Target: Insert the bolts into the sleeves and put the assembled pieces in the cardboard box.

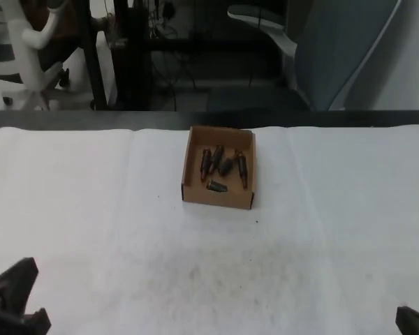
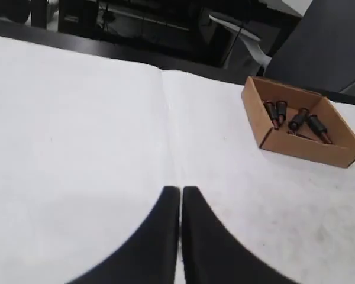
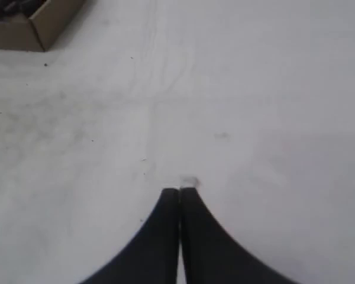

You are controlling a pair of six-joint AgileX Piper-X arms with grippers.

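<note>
Jaws together — box (image 2: 307,151) (cardboard) well apart

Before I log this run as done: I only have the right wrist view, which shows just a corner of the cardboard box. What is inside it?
Observer: In the high view, the open brown cardboard box holds five small dark cylindrical pieces. They are too small to tell whether bolts sit in sleeves.
Operator: Is the left gripper holding anything?
Observer: No. The black left gripper is shut on nothing, above the white bench cover.
Operator: Where is it relative to the box?
Observer: Well short of it, at the bench's near edge, with the box ahead toward the middle.
</note>
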